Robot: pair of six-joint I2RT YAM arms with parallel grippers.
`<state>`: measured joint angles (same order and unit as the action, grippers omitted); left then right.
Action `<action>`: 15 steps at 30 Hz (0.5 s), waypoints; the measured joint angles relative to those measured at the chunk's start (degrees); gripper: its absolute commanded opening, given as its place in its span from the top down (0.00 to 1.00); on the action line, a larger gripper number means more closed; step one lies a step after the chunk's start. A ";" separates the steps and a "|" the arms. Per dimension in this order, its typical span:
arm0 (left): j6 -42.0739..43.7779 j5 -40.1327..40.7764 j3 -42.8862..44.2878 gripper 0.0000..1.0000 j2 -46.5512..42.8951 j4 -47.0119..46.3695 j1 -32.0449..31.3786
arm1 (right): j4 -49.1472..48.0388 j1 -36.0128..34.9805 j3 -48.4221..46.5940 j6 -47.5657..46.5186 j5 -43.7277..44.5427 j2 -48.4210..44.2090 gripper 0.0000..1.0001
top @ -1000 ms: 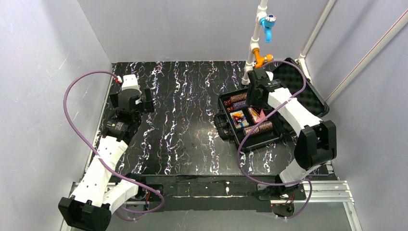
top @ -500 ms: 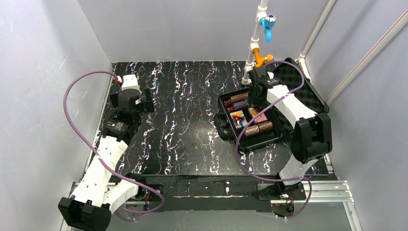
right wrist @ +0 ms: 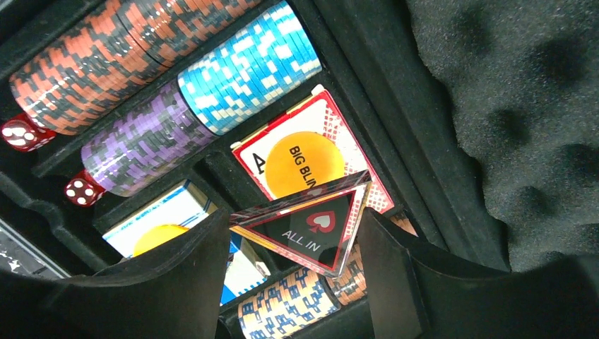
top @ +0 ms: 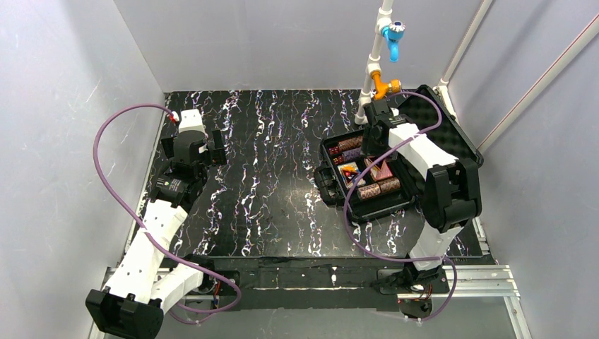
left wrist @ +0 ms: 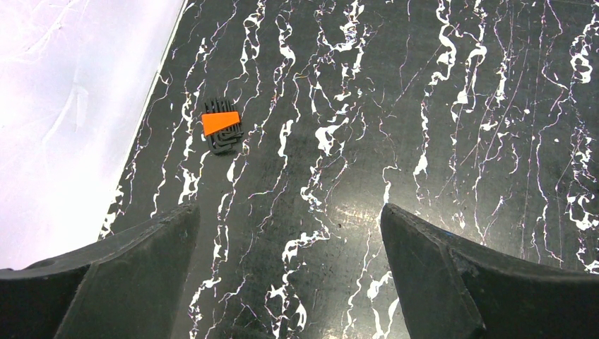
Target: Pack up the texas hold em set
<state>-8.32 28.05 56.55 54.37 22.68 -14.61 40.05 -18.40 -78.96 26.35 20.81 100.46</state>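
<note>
The black case of the texas hold em set lies open at the right, its foam lid leaning back. In the right wrist view it holds chip rolls, a red card deck with an orange disc on it, a blue deck and red dice. My right gripper hangs over the middle compartments, shut on a dark triangular "ALL IN" marker that spans its fingers. My left gripper is open above bare table at the far left.
A small black ribbed piece with an orange patch lies near the table's left edge, ahead of the left gripper. A white pipe with blue and orange fittings rises just behind the case. Grey walls close in both sides.
The right arm's elbow has swung left, toward the case, while its gripper stays over the case with the marker. The left arm has not moved.
</note>
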 measured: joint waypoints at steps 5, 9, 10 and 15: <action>0.00 -0.01 0.00 0.01 0.00 0.00 0.00 | -0.10 0.42 0.00 0.00 -0.23 1.14 0.37; 0.00 -0.02 0.00 0.01 0.00 0.00 0.00 | -0.59 0.65 0.00 0.00 -0.23 1.17 0.35; 0.00 -0.02 0.00 0.01 0.00 0.00 0.00 | -0.82 0.68 0.00 0.00 -0.27 1.17 0.35; 0.00 -0.02 0.00 0.01 0.00 0.00 0.00 | -1.14 0.83 0.00 0.00 -0.59 1.17 0.28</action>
<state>-8.32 28.03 56.55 54.37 22.68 -14.61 38.92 -17.57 -78.96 26.35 20.23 101.62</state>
